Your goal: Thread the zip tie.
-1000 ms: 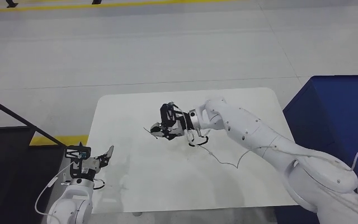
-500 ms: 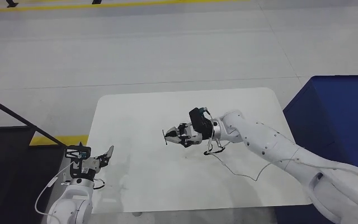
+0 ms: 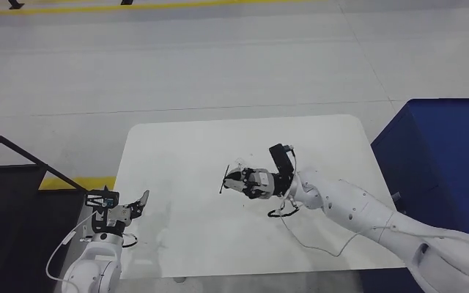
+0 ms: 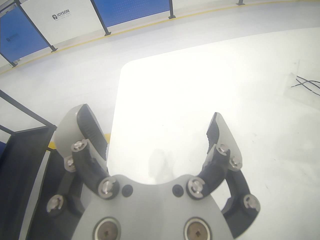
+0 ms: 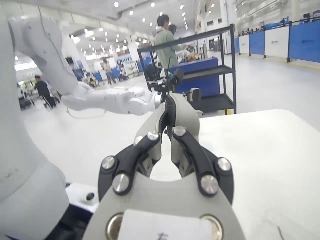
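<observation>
Where the top view is read as a clock dial centred on the table [image 3: 183, 242], my right jaws sit just off centre toward 11 o'clock. They are carried by my right arm [image 3: 344, 209], which enters from 4 o'clock. These jaws are closed on the zip tie [image 3: 224, 180] — a thin dark strip projecting from their 9 o'clock side. It runs nearly along the 12-to-6 line, its far end tipped slightly toward 1 o'clock. In the right wrist view the two fingers [image 5: 155, 123] press together along their ribbed faces, with my left arm beyond them.

My left jaws lie at the 8 o'clock edge of the table, at the end of my left arm [image 3: 95, 264], well apart from the zip tie. They stand wide open — the left wrist view shows the fingers [image 4: 91, 131] spread, with bare white table between them. Far beyond those fingers, thin dark strands [image 4: 306, 83] cross over the table; what they are I cannot tell.

A thin cable [image 3: 315, 247] loops across the table under the right arm, toward 5 o'clock. A blue cabinet [image 3: 425, 146] stands beside the table at 3 o'clock, and a black rack [image 3: 29, 212] stands off it between 8 and 9 o'clock.
</observation>
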You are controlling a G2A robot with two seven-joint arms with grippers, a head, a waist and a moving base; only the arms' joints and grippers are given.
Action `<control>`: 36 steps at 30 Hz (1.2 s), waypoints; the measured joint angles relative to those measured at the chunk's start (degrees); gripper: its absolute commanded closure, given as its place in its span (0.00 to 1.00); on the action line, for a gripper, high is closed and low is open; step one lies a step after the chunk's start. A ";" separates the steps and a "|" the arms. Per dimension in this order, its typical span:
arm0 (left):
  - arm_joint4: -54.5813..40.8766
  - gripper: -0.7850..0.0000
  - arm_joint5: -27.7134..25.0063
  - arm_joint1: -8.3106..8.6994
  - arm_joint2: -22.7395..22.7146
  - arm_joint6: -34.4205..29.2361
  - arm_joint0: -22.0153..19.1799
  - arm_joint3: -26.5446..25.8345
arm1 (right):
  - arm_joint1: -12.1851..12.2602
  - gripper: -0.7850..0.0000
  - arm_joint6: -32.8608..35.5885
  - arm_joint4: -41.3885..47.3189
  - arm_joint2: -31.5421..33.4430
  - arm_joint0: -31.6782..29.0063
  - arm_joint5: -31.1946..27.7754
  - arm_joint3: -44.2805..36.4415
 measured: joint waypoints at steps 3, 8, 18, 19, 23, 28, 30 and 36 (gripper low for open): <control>0.00 0.00 0.00 0.00 0.00 0.00 0.00 0.00 | 1.79 1.00 2.58 11.06 0.03 -3.49 0.00 -4.56; 0.00 0.00 0.00 0.00 0.00 0.00 0.00 0.00 | 2.27 1.00 4.27 21.00 0.03 -4.11 0.00 -6.09; -17.91 0.00 -18.25 0.89 -1.48 -17.06 3.06 -5.58 | 2.27 1.00 6.65 17.93 1.50 -5.69 1.26 -6.44; -25.51 0.00 -23.75 1.23 -2.89 -23.08 3.32 -6.44 | 2.30 1.00 7.66 18.46 2.16 -6.24 1.05 -6.23; -52.94 0.00 -31.72 2.44 -6.02 -42.82 1.25 -5.64 | 2.25 1.00 10.51 19.95 4.21 -8.04 0.84 -5.81; -78.56 0.00 -27.04 3.42 -7.81 -59.48 -3.18 -1.39 | 2.15 1.00 13.04 19.58 5.26 -8.45 0.87 -5.78; -79.75 0.00 -27.16 3.41 -7.77 -59.84 -2.91 -1.45 | 2.15 1.00 12.94 19.61 5.23 -8.45 0.87 -5.78; -79.05 0.00 -26.79 3.31 -6.56 -57.86 -2.35 -2.10 | 1.97 1.00 14.15 19.84 6.14 -9.69 1.77 -7.64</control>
